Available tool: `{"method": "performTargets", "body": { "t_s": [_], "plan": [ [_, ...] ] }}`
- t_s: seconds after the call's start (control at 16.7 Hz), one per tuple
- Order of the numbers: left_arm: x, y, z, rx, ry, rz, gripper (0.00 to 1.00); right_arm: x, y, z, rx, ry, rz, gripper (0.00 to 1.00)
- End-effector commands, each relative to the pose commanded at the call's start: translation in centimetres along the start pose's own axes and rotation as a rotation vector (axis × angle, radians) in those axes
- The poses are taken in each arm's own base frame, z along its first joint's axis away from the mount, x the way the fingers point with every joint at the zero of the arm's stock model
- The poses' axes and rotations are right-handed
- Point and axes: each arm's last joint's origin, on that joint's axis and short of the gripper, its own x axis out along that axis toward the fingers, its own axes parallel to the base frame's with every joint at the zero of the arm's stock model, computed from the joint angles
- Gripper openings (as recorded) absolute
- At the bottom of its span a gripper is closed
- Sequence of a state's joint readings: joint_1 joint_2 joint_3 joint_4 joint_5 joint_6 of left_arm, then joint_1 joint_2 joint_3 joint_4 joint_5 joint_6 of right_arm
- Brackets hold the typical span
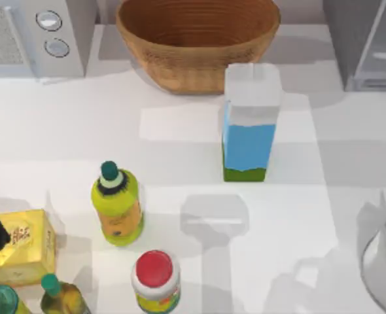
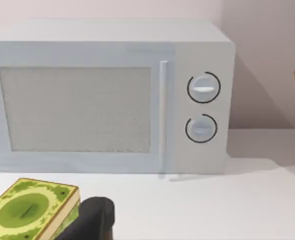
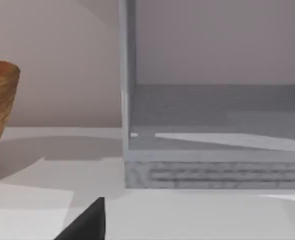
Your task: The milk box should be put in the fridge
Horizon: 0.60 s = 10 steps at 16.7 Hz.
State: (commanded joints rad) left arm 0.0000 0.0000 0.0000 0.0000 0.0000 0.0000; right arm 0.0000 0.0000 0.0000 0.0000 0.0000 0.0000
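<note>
We saw milk box [image 1: 249,124] upright on bench [image 1: 180,124] before basket [image 1: 197,39], ungripped; fridge [image 1: 366,42] beyond, interior exposed. Both hands' states: cannot tell.

- The milk box [image 1: 248,124] looks like smooth matt card.
- The basket [image 1: 196,42] at the table's far edge is ribbed, woven-looking and brown.
- The fridge [image 3: 212,130] is plain grey with a dull finish inside.
- The microwave [image 2: 107,95] is pale and matt, its door panel finely grained.
- The table [image 1: 180,124] is smooth, white and matt.
- The yellow bottle [image 1: 118,206] looks like glossy plastic.
</note>
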Motion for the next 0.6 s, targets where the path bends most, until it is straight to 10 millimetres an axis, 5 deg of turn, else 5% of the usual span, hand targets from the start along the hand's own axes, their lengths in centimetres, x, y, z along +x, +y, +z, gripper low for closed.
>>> {"method": "performTargets", "body": {
  "t_s": [0.36, 0.6],
  "plan": [
    [0.0, 0.0, 0.0, 0.0, 0.0, 0.0, 1.0, 0.4, 0.4, 1.2, 0.015, 0.033, -0.01, 1.0],
    [0.0, 0.0, 0.0, 0.0, 0.0, 0.0, 1.0, 2.4, 1.7, 3.0, 0.034, 0.13, -0.011, 1.0]
  ]
}}
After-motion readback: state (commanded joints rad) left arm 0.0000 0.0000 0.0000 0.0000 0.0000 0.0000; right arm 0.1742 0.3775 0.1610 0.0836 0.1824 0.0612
